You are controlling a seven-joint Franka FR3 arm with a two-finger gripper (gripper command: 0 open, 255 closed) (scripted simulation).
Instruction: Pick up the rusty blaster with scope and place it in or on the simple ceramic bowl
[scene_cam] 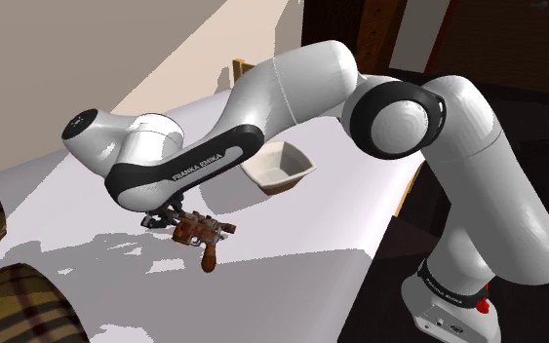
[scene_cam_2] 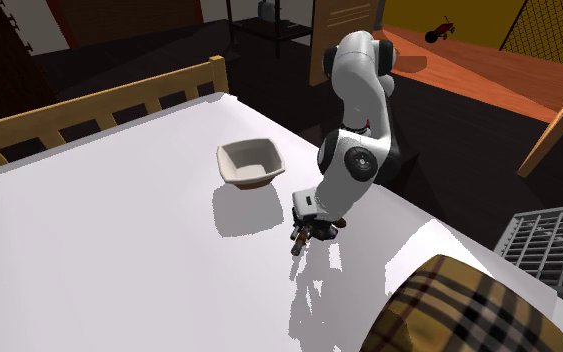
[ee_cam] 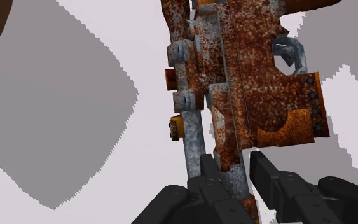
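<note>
The rusty orange-brown blaster (scene_cam: 202,232) with grey metal parts sits low over the white bed surface (scene_cam: 292,224), and I cannot tell whether it touches the sheet. My black gripper (scene_cam: 170,212) is shut on one end of it. In the wrist view the fingers (ee_cam: 208,184) clasp the blaster's (ee_cam: 247,83) narrow end between them, and the gripper (ee_cam: 234,181) sits at that end. The off-white squarish bowl (scene_cam: 278,166) stands empty on the bed beyond the blaster. The second exterior view shows the bowl (scene_cam_2: 249,162) a short way from the gripper (scene_cam_2: 314,227) and blaster (scene_cam_2: 302,240).
A plaid pillow (scene_cam: 9,292) lies at the shoulder view's lower left and shows again (scene_cam_2: 459,310) in the second exterior view. A wooden headboard (scene_cam_2: 99,105) runs along the bed's far side. The bed edge (scene_cam: 389,244) drops off beside my stand (scene_cam: 452,307).
</note>
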